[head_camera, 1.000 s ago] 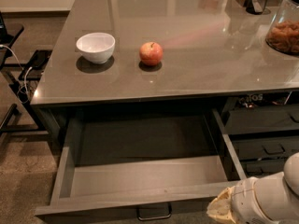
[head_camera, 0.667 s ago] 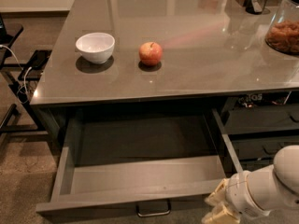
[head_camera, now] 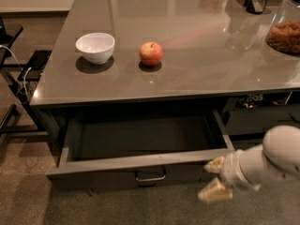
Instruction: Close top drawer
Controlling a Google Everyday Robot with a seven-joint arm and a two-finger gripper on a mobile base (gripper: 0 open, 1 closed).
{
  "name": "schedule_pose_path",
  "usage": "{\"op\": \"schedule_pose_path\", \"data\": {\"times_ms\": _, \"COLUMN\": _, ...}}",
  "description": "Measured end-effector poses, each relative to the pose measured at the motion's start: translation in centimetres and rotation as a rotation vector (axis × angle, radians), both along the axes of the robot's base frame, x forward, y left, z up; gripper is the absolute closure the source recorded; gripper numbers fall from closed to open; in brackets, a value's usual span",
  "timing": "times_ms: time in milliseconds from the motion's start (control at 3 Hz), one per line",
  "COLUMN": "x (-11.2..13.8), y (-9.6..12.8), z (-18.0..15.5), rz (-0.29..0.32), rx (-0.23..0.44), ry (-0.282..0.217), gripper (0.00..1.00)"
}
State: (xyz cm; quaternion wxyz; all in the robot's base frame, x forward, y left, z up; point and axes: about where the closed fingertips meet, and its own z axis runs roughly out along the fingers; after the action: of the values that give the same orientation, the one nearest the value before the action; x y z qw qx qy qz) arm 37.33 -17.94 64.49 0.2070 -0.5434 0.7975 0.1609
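The top drawer (head_camera: 117, 165) stands partly open under the grey counter, its paler inside (head_camera: 140, 137) empty. A small metal loop handle (head_camera: 150, 176) sits mid-front. My gripper (head_camera: 213, 178) is at the lower right, by the right end of the drawer's front. Its two tan fingertips (head_camera: 214, 165) are apart, with nothing between them. The upper fingertip is at the drawer front's right corner; I cannot tell whether it touches. The white forearm (head_camera: 267, 158) reaches in from the right edge.
On the counter (head_camera: 197, 64) stand a white bowl (head_camera: 95, 46), a red apple (head_camera: 151, 53) and a glass jar of snacks (head_camera: 285, 29) at the far right. Narrower dark drawers (head_camera: 255, 121) are to the right. A black stand with cables (head_camera: 18, 74) is on the left.
The drawer front has slid inward toward the counter. My gripper has moved up and left along with it, staying at the front's right end.
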Motion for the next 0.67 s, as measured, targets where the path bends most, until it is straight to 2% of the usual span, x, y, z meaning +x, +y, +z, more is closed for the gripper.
{"op": "schedule_pose_path", "data": {"times_ms": 333, "x": 6.0, "y": -0.9, "z": 0.0, "rz": -0.035, "rx": -0.028, "ry": -0.044, "gripper": 0.61}}
{"op": "schedule_pose_path", "data": {"times_ms": 667, "x": 11.0, "y": -2.4, "z": -0.1, "rz": -0.077, "rx": -0.068, "ry": -0.079, "gripper": 0.85}}
